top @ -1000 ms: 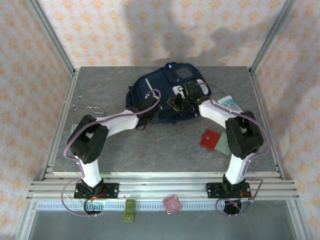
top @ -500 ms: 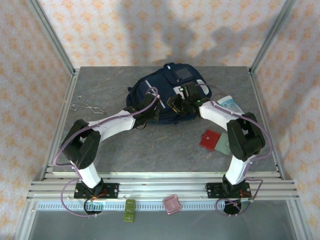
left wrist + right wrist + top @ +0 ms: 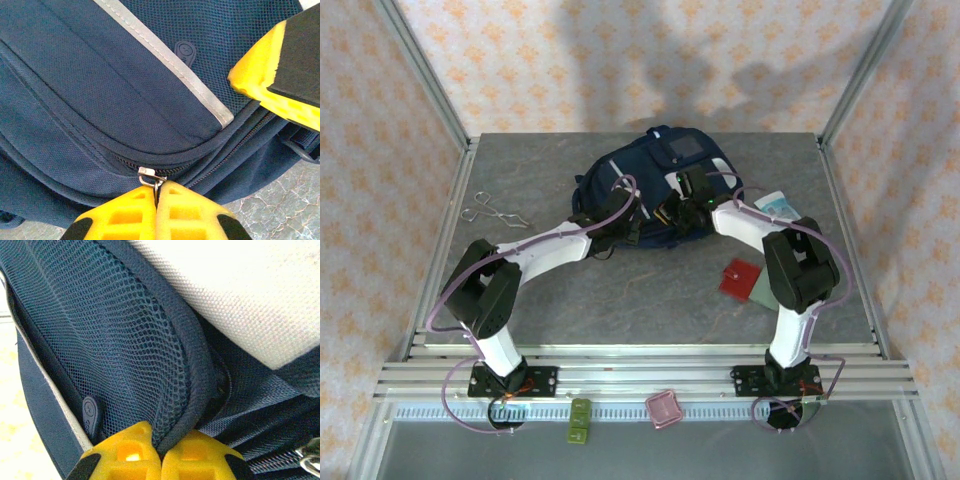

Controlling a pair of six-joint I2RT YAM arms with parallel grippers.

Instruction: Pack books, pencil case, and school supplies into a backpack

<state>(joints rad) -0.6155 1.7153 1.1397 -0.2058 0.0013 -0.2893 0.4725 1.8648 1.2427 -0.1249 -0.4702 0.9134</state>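
Since a second earlier the right gripper point(image 3: 161, 444) had closed and its wrist had edged left across the bag, while the left elbow had swung outward; the right jaws were pressed together on a navy bound edge point(image 3: 194, 385) of the backpack point(image 3: 655, 165), apparently the rim of a mesh pocket, though the close view left that uncertain; the left gripper point(image 3: 157, 196) was likewise clamped tight, pinching the small metal zipper pull point(image 3: 149, 175) on the bag's front panel; a pale reflective strip point(image 3: 165, 60) ran diagonally above it; the backpack lay at the far centre of the grey table point(image 3: 520, 290), with both wrists meeting over its near side; the red piece point(image 3: 740, 277) and the grey-green piece point(image 3: 766, 288) lay side by side on the table to the right, apart from the bag; a white-and-blue tube point(image 3: 782, 206) rested just beside the bag's right flank; metal scissors point(image 3: 492, 211) lay near the table's left edge.
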